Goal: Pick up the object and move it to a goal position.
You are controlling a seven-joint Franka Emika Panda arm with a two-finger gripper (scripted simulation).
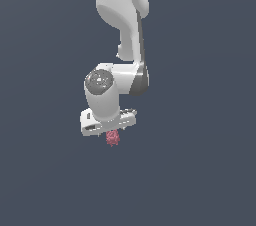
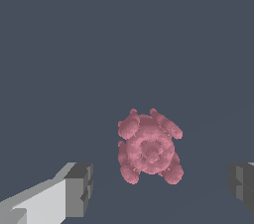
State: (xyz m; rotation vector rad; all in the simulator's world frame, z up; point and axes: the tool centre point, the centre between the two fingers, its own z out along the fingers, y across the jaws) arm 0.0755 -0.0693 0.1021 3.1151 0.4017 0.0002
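Spanning the whole of both views, the plain dark grey-blue surface (image 1: 45, 170) carries no markings. The white robot arm (image 1: 122, 15) descends from the upper edge of the exterior view, bends at a grey-capped joint and ends in the white gripper (image 1: 111, 131), which points downward. In the wrist view the two fingers (image 2: 77, 188) stand wide apart, one at each side of the picture, with dark grey pads facing inward; nothing is clamped between them. The object (image 2: 149, 147), a small pinkish-red bumpy lump, lies in the gap between the fingers, clear of both pads. In the exterior view the object (image 1: 113, 138) shows just under the gripper body, partly hidden by it. Whether the object rests on the surface cannot be told from either view.
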